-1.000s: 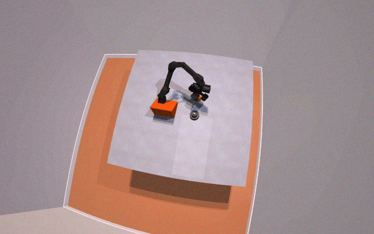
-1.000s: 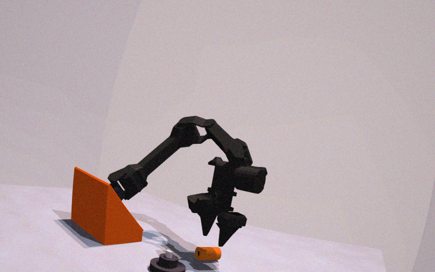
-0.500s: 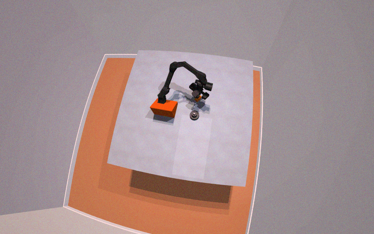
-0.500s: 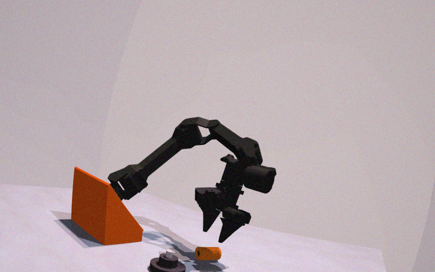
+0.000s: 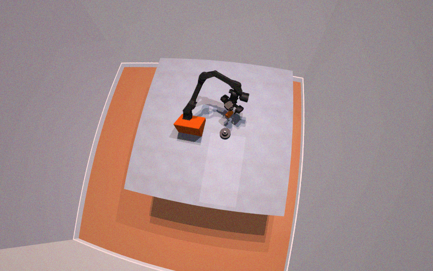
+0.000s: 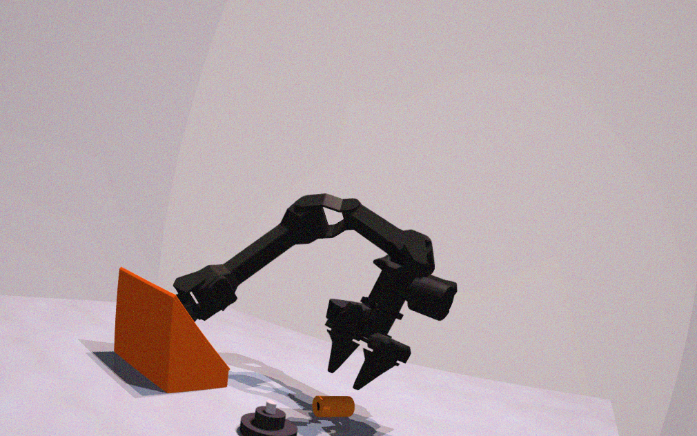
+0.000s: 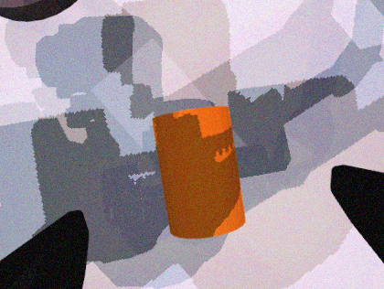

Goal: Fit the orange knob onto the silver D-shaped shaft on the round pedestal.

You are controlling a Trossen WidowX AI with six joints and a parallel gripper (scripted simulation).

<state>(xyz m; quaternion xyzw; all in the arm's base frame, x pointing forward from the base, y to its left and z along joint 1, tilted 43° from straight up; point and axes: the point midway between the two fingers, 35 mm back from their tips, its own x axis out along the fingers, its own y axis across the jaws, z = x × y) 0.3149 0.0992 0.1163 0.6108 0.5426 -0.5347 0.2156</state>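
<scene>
The orange knob (image 5: 229, 114) (image 6: 336, 405) (image 7: 197, 178) lies on its side on the table. In the exterior view its end with the dark hole faces left, towards the pedestal side; the hole's flat side cannot be made out. My gripper (image 6: 343, 379) (image 7: 213, 200) is open and empty above the knob, tilted, with its fingers wide apart on either side of the knob in the wrist view. The round dark pedestal (image 5: 221, 136) (image 6: 270, 421) (image 7: 32, 15) stands near the knob, with the bare silver shaft (image 5: 224, 131) (image 6: 270, 405) upright on top. The shaft's flat side is not distinguishable.
The orange wedge-shaped base block (image 5: 191, 124) (image 6: 154, 339) carries the arm, left of the pedestal. The pale table (image 5: 172, 166) has its edges well away from the knob. Arm shadows fall around the knob.
</scene>
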